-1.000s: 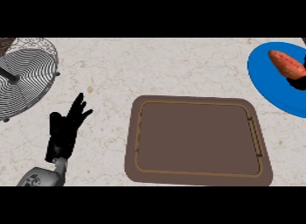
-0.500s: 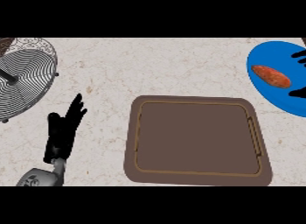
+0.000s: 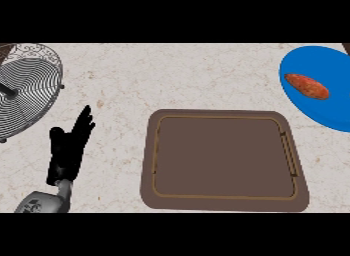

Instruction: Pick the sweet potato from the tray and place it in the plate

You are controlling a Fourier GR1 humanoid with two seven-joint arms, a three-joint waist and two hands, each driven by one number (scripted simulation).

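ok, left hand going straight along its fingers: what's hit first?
Likely nothing: the left hand points away, slightly right, across bare counter to the view's edge. The wire basket lies left of that line.

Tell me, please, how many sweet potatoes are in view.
1. The sweet potato lies on the blue plate at the upper right. The brown tray holds none. The plate runs past the view's edge, so another could be hidden there.
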